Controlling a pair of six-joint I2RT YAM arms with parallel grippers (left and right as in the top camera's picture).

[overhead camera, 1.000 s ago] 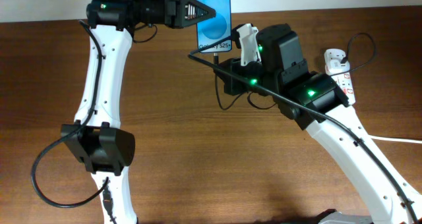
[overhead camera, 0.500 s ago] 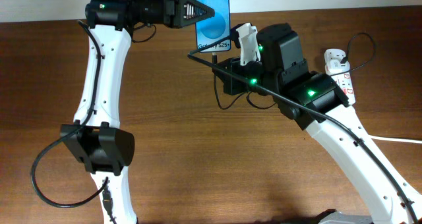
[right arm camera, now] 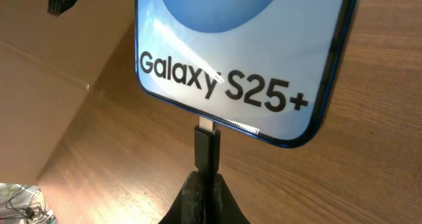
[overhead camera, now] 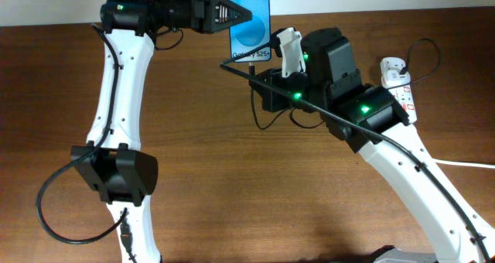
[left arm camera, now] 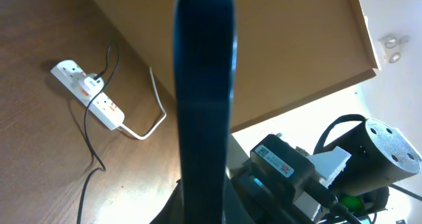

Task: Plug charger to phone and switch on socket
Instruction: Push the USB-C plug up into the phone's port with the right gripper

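White arm links [overhead camera: 116,77], black joint housings [overhead camera: 124,174], green lights [overhead camera: 296,97], black cables [overhead camera: 40,207]

Overhead looks down, far; left wrist along phone [left arm camera: 204,99] edge, close; right wrist at its end; phone shared.

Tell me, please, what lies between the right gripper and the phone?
The charger's plug tip, pinched in the right gripper, metal end at the phone's edge: right wrist view.
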